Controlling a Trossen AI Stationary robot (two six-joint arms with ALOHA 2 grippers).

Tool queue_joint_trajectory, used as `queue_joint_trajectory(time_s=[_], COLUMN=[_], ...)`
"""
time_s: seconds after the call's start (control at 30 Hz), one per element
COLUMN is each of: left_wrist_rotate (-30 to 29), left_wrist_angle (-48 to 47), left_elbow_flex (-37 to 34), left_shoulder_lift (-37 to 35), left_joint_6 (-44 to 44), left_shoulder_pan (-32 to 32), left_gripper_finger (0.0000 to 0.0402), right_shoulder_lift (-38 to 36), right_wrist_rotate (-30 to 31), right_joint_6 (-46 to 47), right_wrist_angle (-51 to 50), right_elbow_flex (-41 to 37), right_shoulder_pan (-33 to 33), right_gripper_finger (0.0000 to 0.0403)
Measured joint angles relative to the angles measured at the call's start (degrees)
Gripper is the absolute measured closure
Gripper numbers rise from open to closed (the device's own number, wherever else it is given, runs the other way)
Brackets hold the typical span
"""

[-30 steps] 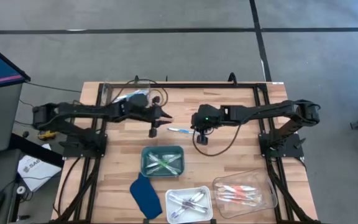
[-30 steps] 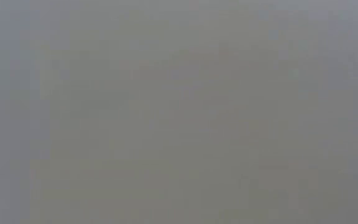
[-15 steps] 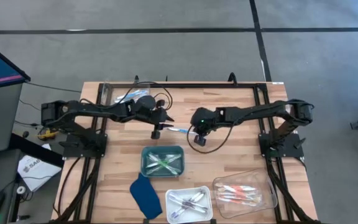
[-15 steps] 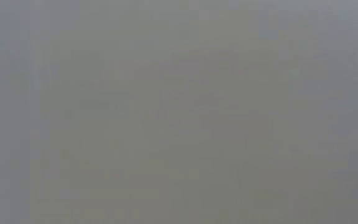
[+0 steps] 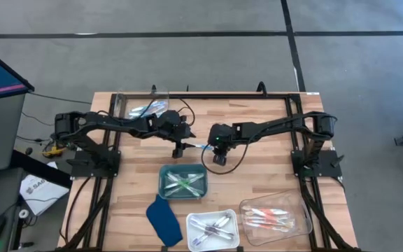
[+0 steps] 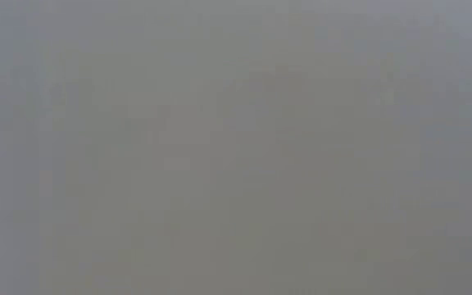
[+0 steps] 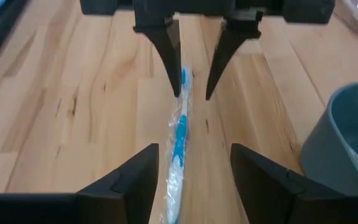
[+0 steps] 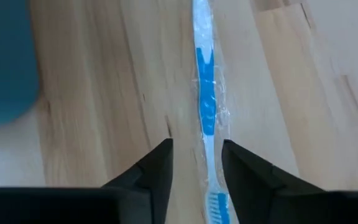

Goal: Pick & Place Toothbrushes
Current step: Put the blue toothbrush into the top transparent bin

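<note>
Blue toothbrush (image 7: 179, 134): wrapped, flat on wooden worktop (image 5: 257, 175).
Left gripper (image 7: 193, 163): fingers parted, straddling it.
Right gripper (image 8: 196, 163): fingers parted, straddling the opposite end.
Risk: both close together, tugging or colliding.

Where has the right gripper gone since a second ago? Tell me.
Yes, the right gripper moved toward the left gripper, now above the teal tray's right edge, at the blue toothbrush.

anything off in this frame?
Low view is blank grey, showing nothing. One wrapped blue toothbrush lies loose on the table, outside the trays, with the left gripper and right gripper open around it.
</note>
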Motion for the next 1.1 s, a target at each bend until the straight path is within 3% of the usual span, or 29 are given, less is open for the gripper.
queue_joint_trajectory(time_s=[0.47, 0.77, 1.1], left_wrist_rotate=[0.00, 0.02, -0.15], left_wrist_angle=[0.80, 0.75, -2.89], left_elbow_flex=[0.00, 0.00, 0.00], left_shoulder_lift=[-0.28, -0.28, -0.28], left_joint_6=[-0.12, -0.37, -0.42], left_shoulder_pan=[-0.15, -0.92, -0.31], left_gripper_finger=[0.0205, 0.0210, 0.0215], right_shoulder_lift=[3.10, 5.74, 6.25], right_wrist_rotate=[0.00, -0.17, -0.17], right_joint_6=[-1.94, -1.85, -2.13], right_wrist_angle=[3.47, 3.46, 10.30], right_elbow_flex=[0.02, 0.11, -0.02], right_shoulder_pan=[-0.55, -2.90, -2.22], right_gripper_finger=[0.0232, 0.0247, 0.0275])
